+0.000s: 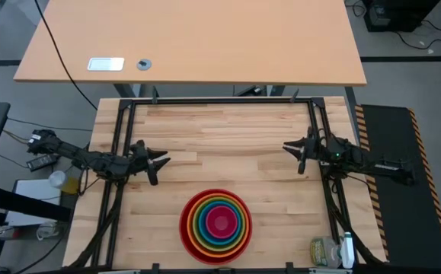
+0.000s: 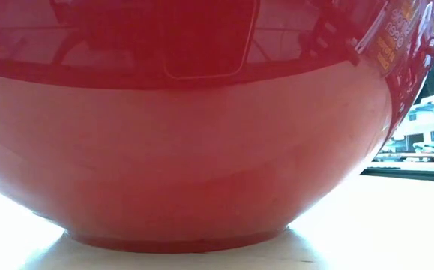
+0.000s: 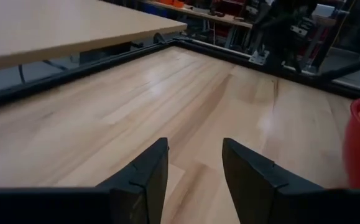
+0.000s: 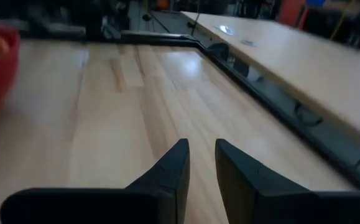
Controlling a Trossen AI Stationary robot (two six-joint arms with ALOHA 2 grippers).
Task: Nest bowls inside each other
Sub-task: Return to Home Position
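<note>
The bowls stand nested in one stack near the table's near edge, at its middle. The red bowl (image 1: 186, 224) is outermost, with orange, green and blue rings inside it and the pink bowl (image 1: 218, 221) at the centre. The stack rests on the red bowl's foot ring (image 2: 179, 241). My left gripper (image 1: 159, 166) hovers at the table's left side, open and with nothing between its fingers (image 3: 195, 155). My right gripper (image 1: 292, 154) hovers at the right side, its fingers a little apart and with nothing between them (image 4: 201, 152). Both are well clear of the stack.
A black frame rail (image 1: 220, 101) runs round the table's far and side edges. Beyond it stands a second light wooden table (image 1: 190, 38) with a small white item (image 1: 106, 64). A plastic bottle (image 1: 327, 251) lies at the near right corner. Bare wood lies between the arms.
</note>
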